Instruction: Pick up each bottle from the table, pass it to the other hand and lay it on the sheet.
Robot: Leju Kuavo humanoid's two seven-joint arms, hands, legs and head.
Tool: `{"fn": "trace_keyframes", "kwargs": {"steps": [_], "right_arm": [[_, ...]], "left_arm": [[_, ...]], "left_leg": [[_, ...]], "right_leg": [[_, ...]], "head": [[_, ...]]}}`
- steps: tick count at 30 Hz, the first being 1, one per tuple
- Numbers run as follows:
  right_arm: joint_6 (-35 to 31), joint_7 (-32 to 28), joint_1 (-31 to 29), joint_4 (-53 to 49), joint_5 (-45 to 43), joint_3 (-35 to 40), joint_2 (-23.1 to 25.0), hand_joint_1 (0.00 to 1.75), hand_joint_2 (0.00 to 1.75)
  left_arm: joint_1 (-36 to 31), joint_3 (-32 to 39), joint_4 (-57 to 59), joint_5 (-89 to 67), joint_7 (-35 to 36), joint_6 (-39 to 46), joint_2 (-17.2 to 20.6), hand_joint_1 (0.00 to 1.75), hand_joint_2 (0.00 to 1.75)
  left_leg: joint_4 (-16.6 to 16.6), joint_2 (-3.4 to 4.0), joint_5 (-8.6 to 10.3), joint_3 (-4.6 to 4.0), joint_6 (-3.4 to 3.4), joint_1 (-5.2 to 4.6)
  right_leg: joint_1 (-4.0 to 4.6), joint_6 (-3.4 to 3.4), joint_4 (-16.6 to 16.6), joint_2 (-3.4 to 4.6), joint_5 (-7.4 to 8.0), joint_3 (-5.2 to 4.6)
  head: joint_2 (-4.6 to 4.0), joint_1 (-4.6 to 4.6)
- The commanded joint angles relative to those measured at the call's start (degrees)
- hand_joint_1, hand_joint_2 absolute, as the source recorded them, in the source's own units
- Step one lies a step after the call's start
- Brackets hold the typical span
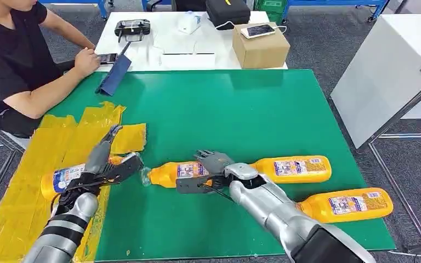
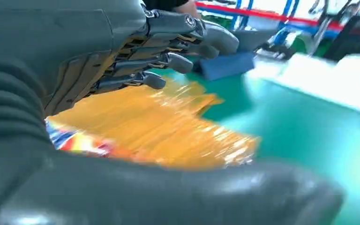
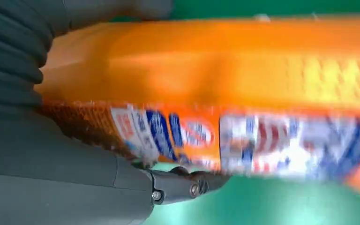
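Your green counter (image 1: 241, 115) carries the yellow sheet (image 1: 27, 181) at its left, one bottle (image 1: 60, 178) lying there under your left robot hand (image 1: 107, 164), fingers spread above it. Your right robot hand (image 1: 211, 172) grips a second bottle (image 1: 175, 174) mid-counter, with two more bottles (image 1: 293, 169) lying beside.

The head view is bright and evenly lit from overhead, sharp across the green bench (image 1: 241, 120), with soft, short shadows under the bottles and a mild sheen on the yellow sheet (image 1: 60, 137). The left wrist view is motion-blurred: the sheet smears into glossy streaks with white glare, the far background is blown out, and the left robot hand (image 2: 122, 61) is dark and soft at the near edge. The right wrist view is heavily blurred; the bottle (image 3: 225, 89) label is unreadable.
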Motion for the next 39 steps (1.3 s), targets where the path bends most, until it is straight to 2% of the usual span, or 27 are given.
{"fn": "trace_keyframes", "kwargs": {"steps": [1, 5, 6, 7, 8, 15, 16, 18, 20, 21, 22, 23, 24, 26, 32, 35, 39], "right_arm": [[2.3, 1.2, 7.7, 12.4, 2.9, 10.5, 1.7, 1.75, 1.75], [-0.5, 1.7, 8.3, 12.5, 2.1, 9.1, 2.3, 1.75, 1.75], [-2.4, 2.1, 8.3, 12.3, 1.3, 7.9, 2.7, 1.75, 1.75], [-4.6, 2.6, 8.3, 12.1, 0.3, 6.4, 3.4, 1.75, 1.75], [-7.5, 3.1, 8.2, 11.6, -1.3, 3.9, 4.4, 1.75, 1.75], [-7.7, 3.7, 7.9, 11.5, -1.3, 3.6, 4.8, 1.75, 1.75], [-12.4, 2.3, 8.5, 10.3, -3.4, 0.4, 5.1, 1.75, 1.75], [-20.2, -2.6, 8.9, 7.0, -8.4, -6.8, 6.5, 1.75, 1.75], [-22.4, -8.0, 9.9, 1.5, -12.7, -12.1, 6.9, 1.75, 1.75], [-21.5, -10.2, 11.1, -2.2, -15.8, -15.2, 6.8, 1.75, 1.75], [-21.3, -10.6, 11.6, -4.7, -16.7, -16.4, 6.4, 1.75, 1.75], [-21.6, -11.6, 13.4, -9.1, -18.4, -18.8, 6.1, 1.75, 1.75], [-21.5, -12.3, 15.0, -12.6, -19.6, -20.5, 6.1, 1.75, 1.75], [-21.5, -13.7, 18.1, -19.0, -20.9, -22.5, 6.4, 1.75, 1.75], [-21.3, -13.6, 19.1, -20.2, -20.9, -22.3, 6.3, 1.75, 1.75], [-22.2, -15.0, 19.2, -20.1, -21.1, -22.9, 6.7, 1.75, 1.75], [-21.9, -16.1, 21.7, -25.3, -21.9, -23.3, 7.3, 1.75, 1.75]], "left_arm": [[-3.3, 0.8, -3.0, 5.9, -3.2, 0.9, -5.6, 0.00, 0.00], [-1.3, 2.5, -6.4, 10.0, -4.4, 3.0, -6.5, 0.00, 0.00], [-0.1, 3.9, -8.4, 13.9, -5.6, 2.3, -7.0, 0.00, 0.00], [1.2, 5.5, -10.7, 17.6, -6.0, 1.1, -7.3, 0.00, 0.00], [3.2, 7.3, -13.9, 22.4, -6.0, -1.2, -7.3, 0.00, 0.00], [4.1, 7.8, -15.4, 22.9, -6.0, -1.9, -6.9, 0.00, 0.00], [4.7, 9.5, -16.0, 28.8, -6.1, -5.5, -7.6, 0.00, 0.00], [8.3, 13.2, -19.6, 43.6, -5.9, -15.5, -7.4, 0.00, 0.00], [11.8, 16.0, -22.4, 51.7, -6.8, -20.8, -6.9, 0.00, 0.00], [12.8, 16.7, -23.6, 52.1, -7.4, -21.1, -7.0, 0.00, 0.00], [13.3, 17.1, -24.2, 52.5, -7.9, -21.5, -7.2, 0.00, 0.00], [14.0, 17.8, -25.3, 52.9, -8.2, -21.4, -7.7, 0.00, 1.75], [14.3, 18.4, -26.2, 53.7, -8.3, -21.4, -8.3, 0.00, 1.75], [15.8, 19.7, -28.2, 56.2, -7.8, -21.5, -9.0, 0.00, 1.75], [16.2, 19.6, -28.6, 56.3, -7.8, -21.6, -9.1, 0.00, 1.75], [16.1, 19.6, -28.1, 56.8, -7.4, -21.7, -9.1, 0.00, 1.75], [18.5, 19.9, -28.7, 58.9, -6.4, -22.6, -9.3, 0.00, 1.75]], "left_leg": [[-0.1, -0.40, -0.06, 0.33, -0.15, 0.21], [-0.2, -0.22, -0.39, 1.08, -0.34, 0.21], [-0.1, 0.04, -0.64, 1.50, -0.23, 0.18], [-0.3, -0.16, -0.46, 1.26, -0.33, 0.25], [-0.1, 0.38, -0.79, 1.79, -0.30, 0.18], [0.0, 0.70, -1.12, 2.17, -0.50, 0.27], [-0.1, 0.58, -1.03, 2.03, -0.57, 0.33], [-0.1, 0.80, -1.17, 2.24, -0.53, 0.32], [-0.2, 1.00, -1.07, 1.98, -0.60, 0.38], [-0.1, 1.10, -1.22, 2.19, -0.56, 0.35], [-0.2, 1.05, -1.07, 1.84, -0.64, 0.39], [-0.1, 1.17, -1.19, 2.02, -0.63, 0.42], [0.0, 1.18, -1.26, 2.09, -0.59, 0.40], [0.0, 1.11, -1.26, 2.00, -0.59, 0.43], [0.0, 0.43, -1.05, 1.06, -0.54, 0.44], [0.1, 0.41, -1.03, 0.71, -0.52, 0.45], [0.0, 0.47, -1.01, 0.60, -0.53, 0.35]], "right_leg": [[0.20, -0.17, -0.3, -0.28, -0.03, 0.51], [0.19, -0.46, -0.3, -0.14, -0.27, 1.07], [0.15, -0.37, -0.2, 0.10, -0.43, 1.40], [0.23, -0.49, -0.4, -0.01, -0.29, 1.22], [0.16, -0.32, -0.2, 0.44, -0.48, 1.61], [0.24, -0.47, -0.1, 0.78, -0.70, 1.85], [0.32, -0.52, -0.2, 0.70, -0.61, 1.75], [0.30, -0.51, -0.1, 0.88, -0.74, 1.87], [0.36, -0.58, -0.2, 1.14, -0.55, 1.57], [0.32, -0.47, -0.1, 1.18, -0.64, 1.88], [0.37, -0.57, -0.2, 1.23, -0.48, 1.51], [0.40, -0.54, -0.1, 1.34, -0.56, 1.95], [0.37, -0.48, 0.0, 1.25, -0.66, 2.27], [0.42, -0.49, 0.0, 1.15, -0.69, 2.17], [0.44, -0.50, 0.1, 0.63, -0.77, 1.57], [0.44, -0.50, 0.1, 0.66, -0.77, 1.27], [0.36, -0.48, 0.1, 0.68, -0.75, 1.14]], "head": [[0.00, -0.02], [0.00, -0.05], [0.00, -0.07], [0.00, -0.05], [0.00, -0.07], [0.00, -0.05], [0.00, -0.05], [0.00, -0.07], [0.00, -0.02], [0.00, -0.02], [0.00, 0.00], [0.00, -0.05], [0.00, -0.02], [0.00, -0.05], [0.00, -0.05], [0.00, -0.02], [0.00, -0.03]]}}
